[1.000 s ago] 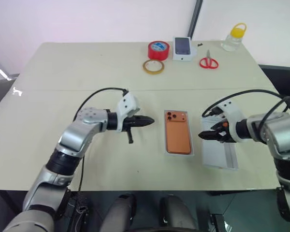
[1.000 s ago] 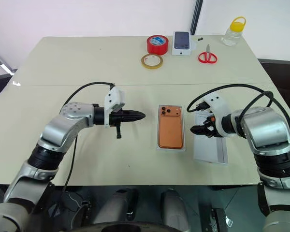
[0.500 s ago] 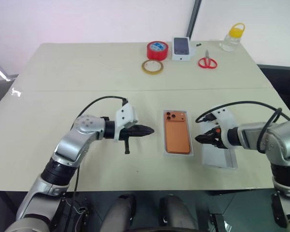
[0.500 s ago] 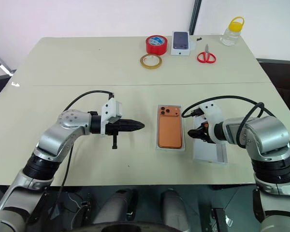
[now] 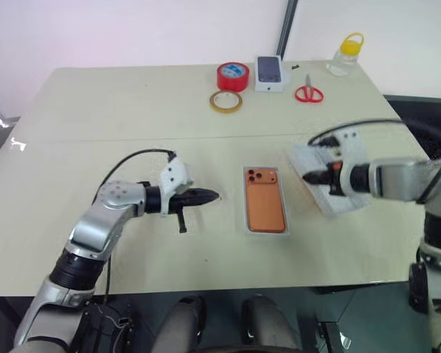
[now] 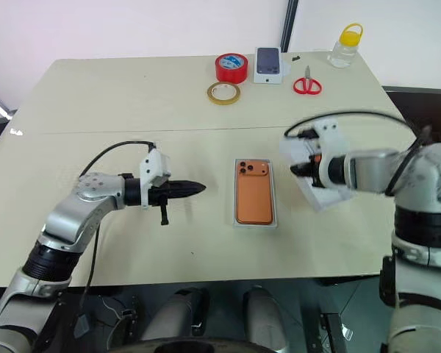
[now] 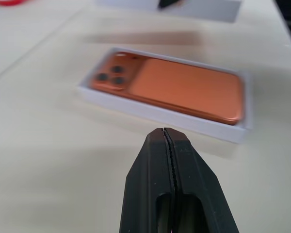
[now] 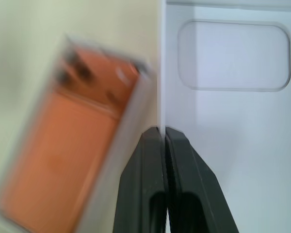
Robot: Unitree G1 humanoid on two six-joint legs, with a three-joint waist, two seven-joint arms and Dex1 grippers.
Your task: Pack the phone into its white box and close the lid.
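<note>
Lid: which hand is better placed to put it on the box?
Right. The right hand is shut on the lid, lifted beside the box with the phone inside. The left hand is shut and empty.

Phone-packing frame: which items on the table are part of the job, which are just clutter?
Job:
- slim orange phone, lying in the shallow white box tray
- white rectangular lid, pinched at its edge by the right gripper

Clutter:
- red tape roll
- tan tape ring
- small white phone box
- red scissors
- yellow-capped bottle
</note>
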